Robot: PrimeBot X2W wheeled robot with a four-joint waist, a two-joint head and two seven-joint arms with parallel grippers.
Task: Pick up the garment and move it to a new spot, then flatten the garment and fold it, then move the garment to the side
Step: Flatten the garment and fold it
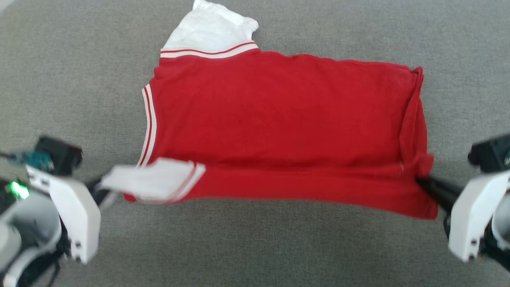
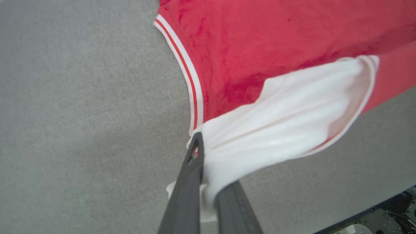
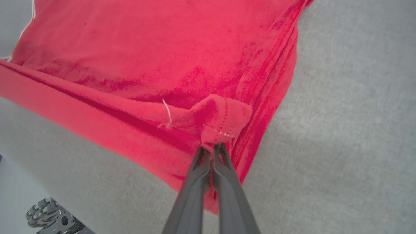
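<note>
The garment [image 1: 275, 119] is a red shirt with white sleeves and red-white striped trim, spread plain side up on the grey surface. Its near edge is lifted and stretched between my two grippers. My left gripper [image 1: 99, 187] is shut on the near white sleeve [image 2: 286, 117], pinched between the dark fingers [image 2: 188, 182]. My right gripper [image 1: 422, 181] is shut on the red hem corner [image 3: 221, 120] at the garment's right end. The other white sleeve [image 1: 211, 28] lies flat at the far side. No print shows.
Grey fabric surface [image 1: 79, 79] extends around the garment on all sides. The surface's near edge and dark floor show in the left wrist view [image 2: 390, 211]. A wheel of the robot base [image 3: 45, 214] appears below the edge in the right wrist view.
</note>
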